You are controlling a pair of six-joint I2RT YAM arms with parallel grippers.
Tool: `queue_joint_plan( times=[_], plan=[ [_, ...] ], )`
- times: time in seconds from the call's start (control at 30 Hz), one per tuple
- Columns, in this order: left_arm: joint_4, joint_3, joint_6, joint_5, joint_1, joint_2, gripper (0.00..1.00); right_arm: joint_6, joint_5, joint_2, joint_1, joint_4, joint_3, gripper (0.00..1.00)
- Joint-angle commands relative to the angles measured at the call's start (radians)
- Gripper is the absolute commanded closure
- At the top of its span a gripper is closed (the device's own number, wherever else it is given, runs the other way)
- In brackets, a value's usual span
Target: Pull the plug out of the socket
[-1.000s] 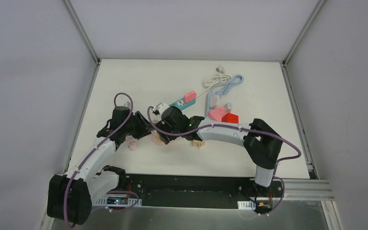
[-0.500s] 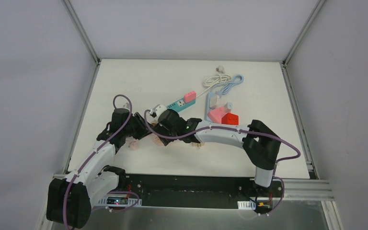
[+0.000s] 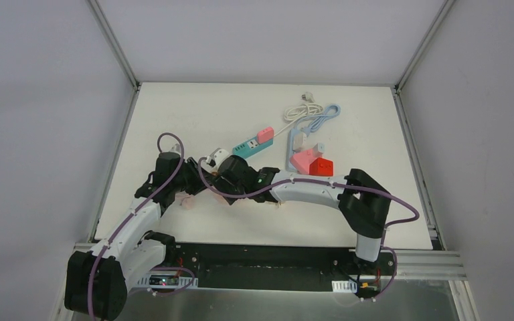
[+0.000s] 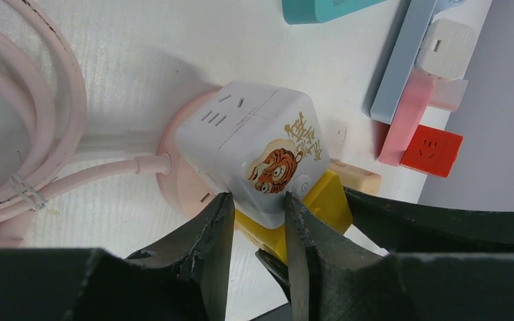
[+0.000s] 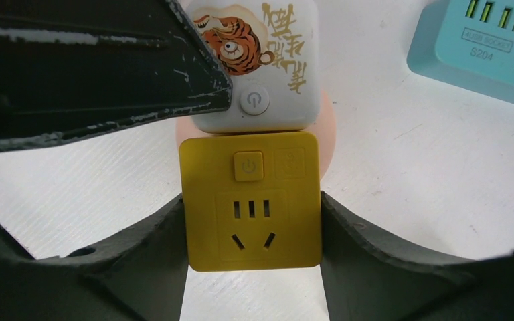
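The yellow cube adapter (image 5: 251, 210) is the plug I am after. It sits flush against the white tiger-print cube socket (image 5: 254, 60), which touches it at 12 o'clock in my right wrist view, with no gap showing along the seam, so I judge it fully seated. My right gripper (image 5: 251, 231) pinches the yellow cube adapter, one finger pressed on each side face, and its five-hole face and power button look straight up at the camera. My left gripper (image 4: 258, 207) is still closing on the lower corner of the white tiger-print cube socket, a fingertip on either side of the tiger's face, to brace it. That socket rests on a round pink base (image 4: 174, 177), and a pink cord (image 4: 40, 87) loops away at 9 o'clock. From above, my wrists hide the pair, which lies about 8 o'clock from the middle of the table (image 3: 194, 114). A teal power strip (image 5: 482, 47) lies at 2 o'clock from the pair, apart from it, and a red cube (image 4: 432, 150) sits further off at 3 o'clock in the left wrist view. I read the step in hand as the right grip set, the left still closing and the pull not yet begun. The next move calls for drawing the right hand straight back toward 6 o'clock in its own view, in line with the hidden pins. Meanwhile the left hand holds the socket down so it and its base do not slide or tip along. Any twist could jam the pins.
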Motion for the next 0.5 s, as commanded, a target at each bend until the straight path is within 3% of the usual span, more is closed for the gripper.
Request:
queue_joint_plan(
  times=[0.0, 0.1, 0.37, 0.47],
  plan=[
    [-0.205, -0.077, 0.066, -0.122, -0.009, 0.044, 0.68, 0.038, -0.169, -0.119, -0.033, 0.15, 0.002, 1.0],
    [-0.205, -0.078, 0.066, -0.125, -0.009, 0.041, 0.69, 0.086, -0.231, -0.143, -0.057, 0.204, -0.036, 1.0],
    [-0.196, -0.08, 0.062, -0.134, -0.009, 0.06, 0.7, 0.045, -0.135, -0.081, 0.007, 0.114, 0.033, 1.0],
    [-0.195, -0.078, 0.064, -0.133, -0.008, 0.062, 0.7, 0.105, -0.248, -0.146, -0.052, 0.162, -0.005, 1.0]
  ],
)
